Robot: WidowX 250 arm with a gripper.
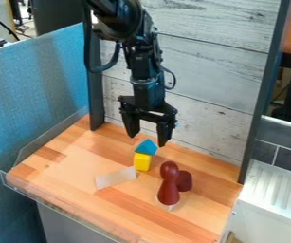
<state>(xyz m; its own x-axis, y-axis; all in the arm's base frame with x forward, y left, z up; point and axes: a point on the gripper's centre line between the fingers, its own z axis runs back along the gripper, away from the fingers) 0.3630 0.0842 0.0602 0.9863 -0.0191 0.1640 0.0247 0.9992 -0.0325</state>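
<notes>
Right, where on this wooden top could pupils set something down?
Bare wood lies at picture left, between the clear rim and the pale piece, and in front of the dark red figure. The middle is crowded: blue triangle and yellow block near the gripper.

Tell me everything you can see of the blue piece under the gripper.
The blue piece is a small triangular block, one plain color, smooth-looking; whether it is painted wood or plastic I can't tell. It points upward and appears to sit on the yellow block, like a roof, near the back of the wooden surface. The gripper is open just above it, one finger towards each side, and neither finger appears to touch it.
</notes>
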